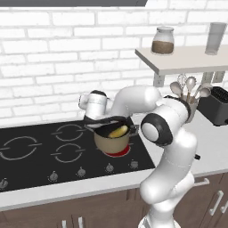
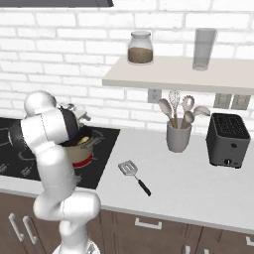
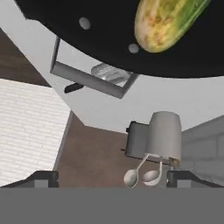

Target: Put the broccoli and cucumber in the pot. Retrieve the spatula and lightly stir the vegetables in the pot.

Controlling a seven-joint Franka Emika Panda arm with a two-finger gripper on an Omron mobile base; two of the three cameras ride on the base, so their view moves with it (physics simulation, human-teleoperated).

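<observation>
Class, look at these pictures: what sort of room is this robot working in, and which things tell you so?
A kitchen, rendered rather than real. The clues: a black cooktop with knobs holding a pot, a toaster on the counter, and a cup of utensils under a wall shelf.

The grey counter (image 2: pixel 198 183) carries a black cooktop (image 1: pixel 35 156) with the tan pot (image 1: pixel 112 141) on its front right burner, a spatula (image 2: pixel 133 174) lying flat, a grey utensil cup (image 2: pixel 178 136) and a dark toaster (image 2: pixel 227 140); the wall shelf (image 2: pixel 178 74) holds a jar (image 2: pixel 140 47) and a glass (image 2: pixel 204 48)
</observation>
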